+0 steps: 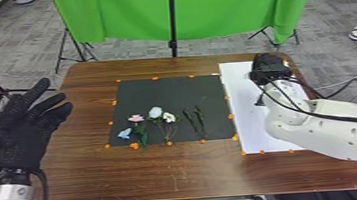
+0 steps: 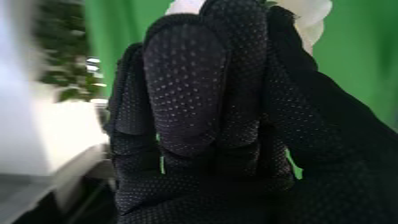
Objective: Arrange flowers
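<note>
— And there's the robot's right hand [image 1: 270,68] at the far part of the white sheet [image 1: 239,99], fingers and thumb closed on a white flower [image 2: 310,19]! What's the play?

— Laying it down, I'd judge. Come in low, settle the stem along the dark mat, then ease the fingers apart so no petal gets dragged.

— The others?

— On the dark mat [image 1: 170,91]: a pink flower [image 1: 136,118], a blue flower [image 1: 124,134], two pale blooms [image 1: 155,112] and some green sprigs [image 1: 195,120]. And look, the left hand [image 1: 25,125] hangs by the near-left part of the worktop [image 1: 162,174], fingers spread, holding nothing!

— Anything we can't make out?

— Plenty! The glove covers the gripped stem, so its angle is a guess. The held flower's petals are partly behind the fingers and cut off at the wrist view's edge. Touching the sheet or clear of it? Can't tell!
</note>
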Controlling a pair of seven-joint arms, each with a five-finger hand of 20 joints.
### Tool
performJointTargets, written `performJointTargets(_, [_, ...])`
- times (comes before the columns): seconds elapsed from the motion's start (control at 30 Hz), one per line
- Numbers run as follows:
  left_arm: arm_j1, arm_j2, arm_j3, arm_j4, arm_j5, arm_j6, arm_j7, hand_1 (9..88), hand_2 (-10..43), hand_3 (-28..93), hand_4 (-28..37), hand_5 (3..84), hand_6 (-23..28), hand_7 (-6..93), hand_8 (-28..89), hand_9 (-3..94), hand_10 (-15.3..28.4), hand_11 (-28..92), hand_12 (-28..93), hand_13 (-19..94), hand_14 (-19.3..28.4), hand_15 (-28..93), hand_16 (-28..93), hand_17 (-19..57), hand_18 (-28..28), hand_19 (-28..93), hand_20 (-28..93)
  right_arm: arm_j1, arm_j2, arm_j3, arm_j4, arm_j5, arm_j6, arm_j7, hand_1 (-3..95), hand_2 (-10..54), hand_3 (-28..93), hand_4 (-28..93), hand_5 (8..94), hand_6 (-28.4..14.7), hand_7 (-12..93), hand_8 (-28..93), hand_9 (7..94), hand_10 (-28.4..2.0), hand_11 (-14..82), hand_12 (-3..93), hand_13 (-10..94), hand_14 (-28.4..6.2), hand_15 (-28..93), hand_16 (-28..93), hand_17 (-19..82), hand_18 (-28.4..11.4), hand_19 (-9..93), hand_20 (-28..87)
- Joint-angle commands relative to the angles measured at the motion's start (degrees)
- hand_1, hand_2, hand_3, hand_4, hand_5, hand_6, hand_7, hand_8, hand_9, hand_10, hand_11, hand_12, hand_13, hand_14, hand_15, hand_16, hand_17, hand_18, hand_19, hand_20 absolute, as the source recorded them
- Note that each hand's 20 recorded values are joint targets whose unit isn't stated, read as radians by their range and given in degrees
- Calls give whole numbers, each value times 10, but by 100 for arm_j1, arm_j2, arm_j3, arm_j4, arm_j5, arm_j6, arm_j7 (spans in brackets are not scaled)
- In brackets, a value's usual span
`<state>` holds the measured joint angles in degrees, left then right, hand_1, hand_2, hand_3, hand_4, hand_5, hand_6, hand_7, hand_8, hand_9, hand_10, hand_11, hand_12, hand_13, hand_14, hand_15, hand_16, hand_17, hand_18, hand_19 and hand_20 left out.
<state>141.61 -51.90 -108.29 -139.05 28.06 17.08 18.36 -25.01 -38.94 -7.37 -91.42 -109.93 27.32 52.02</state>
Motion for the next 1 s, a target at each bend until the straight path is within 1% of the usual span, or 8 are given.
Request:
performJointTargets(0.03, [4,16,3,-12,24,-51,0,184,91,755,-283,334,76,176,-109,338,218,331,123,269,284,641,-131,-71,253,563,334,373,-1875,69,34,37,-37,-322,545,-95,671,-283,881,32,144,25,937,-57,252,235,867,-30,557,225,366,-177,879,102])
performJointTargets(0.3, [-288,145,55,85,33,-183,-37,184,91,754,-283,333,76,182,-114,337,218,341,119,271,284,645,-135,-71,254,565,334,435,-2534,-369,198,299,-204,-282,541,-95,670,-283,877,37,141,26,937,-54,248,238,860,-33,566,226,355,-175,879,105])
performJointTargets(0.4, [-247,166,35,83,29,-193,19,185,91,754,-283,333,77,180,-115,336,221,334,116,268,284,642,-136,-71,253,565,333,377,-2544,-479,241,256,-320,-183,541,-95,666,-283,876,39,141,25,937,-52,247,238,859,-32,567,225,354,-174,879,106])
performJointTargets(0.67, [-106,94,-13,60,11,-224,6,186,92,753,-283,335,79,172,-110,337,221,325,119,265,284,638,-133,-71,252,563,332,154,-2339,-393,261,287,-631,-73,538,-95,666,-283,871,42,148,18,937,-51,244,238,855,-32,571,222,351,-174,878,109])
performJointTargets(0.77, [-115,75,1,51,21,-224,-21,187,92,753,-283,335,79,171,-109,337,220,326,121,267,284,639,-132,-71,253,564,332,203,-2204,-465,158,264,-671,-22,537,-95,669,-283,869,42,149,19,937,-52,244,239,854,-33,572,221,351,-174,877,110])
performJointTargets(0.8, [-120,60,-13,51,34,-228,-77,187,92,753,-283,334,79,171,-109,337,220,326,121,266,284,639,-132,-71,253,564,332,173,-2136,-431,83,246,-744,6,537,-95,668,-283,870,42,149,18,937,-52,245,239,854,-33,572,220,351,-174,877,111])
performJointTargets(0.9, [-14,14,-70,18,20,-188,-20,187,91,754,-283,334,79,171,-109,337,220,326,121,266,284,640,-131,-71,252,563,331,234,-2109,-527,13,253,-699,-27,537,-95,669,-283,869,42,149,17,937,-51,245,238,854,-33,573,219,350,-174,876,112])
performJointTargets(1.0, [-64,27,-19,30,7,-172,-17,186,91,756,-283,334,79,170,-108,337,222,324,120,266,284,638,-131,-71,253,564,331,220,-2143,-592,36,164,-742,-59,538,-95,666,-283,869,43,150,17,937,-51,248,237,854,-33,574,218,349,-174,876,113])
